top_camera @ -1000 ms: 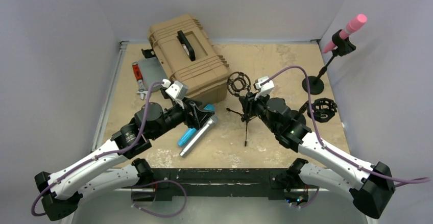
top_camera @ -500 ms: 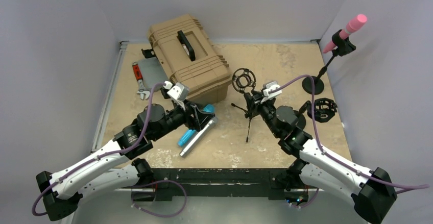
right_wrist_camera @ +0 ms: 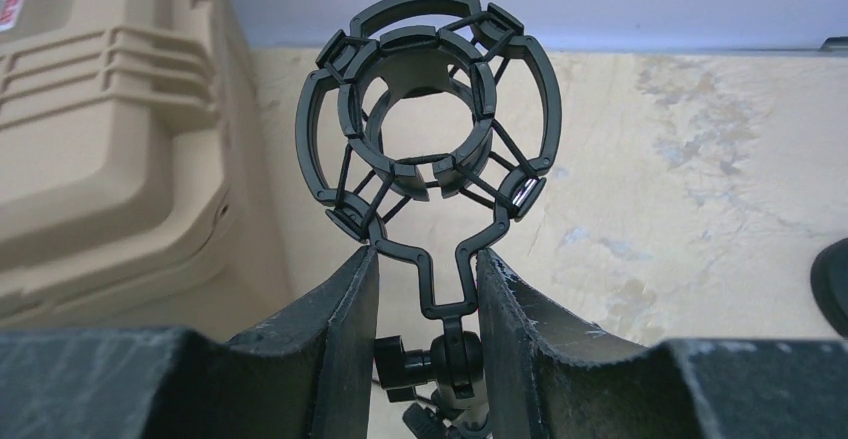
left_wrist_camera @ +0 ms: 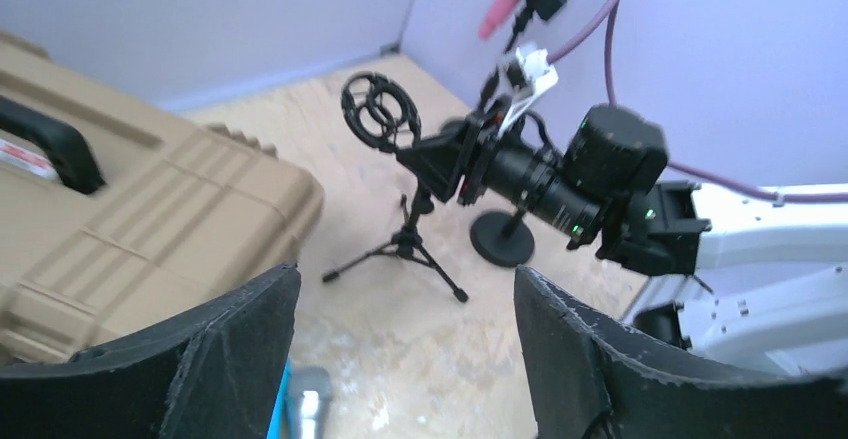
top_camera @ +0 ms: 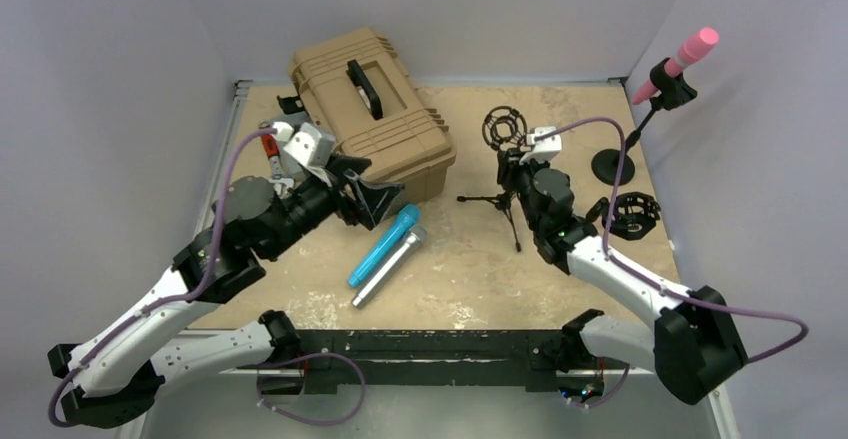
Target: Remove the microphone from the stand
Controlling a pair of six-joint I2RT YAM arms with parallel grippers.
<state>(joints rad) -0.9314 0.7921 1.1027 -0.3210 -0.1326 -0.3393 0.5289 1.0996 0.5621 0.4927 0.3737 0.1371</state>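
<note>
A: How far along is it?
B: Still under way, with the right gripper moving the stand: the stand (top_camera: pixel 500 198) carries an empty shock mount (top_camera: pixel 503 127), and the blue microphone (top_camera: pixel 383 245) lies on the table (top_camera: pixel 570 104) just beside a silver microphone (top_camera: pixel 390 267), apart from the left gripper (top_camera: pixel 372 199), whose fingers are spread and empty
A: And the wrist views?
B: Both show the right gripper (right_wrist_camera: pixel 428 269) pinching the mount's stem; the right one misses the 2 microphones, which the top view shows whole

Bare tabletop (top_camera: pixel 462 244) between tan case (top_camera: pixel 400 139) and stand (top_camera: pixel 497 198)
</note>
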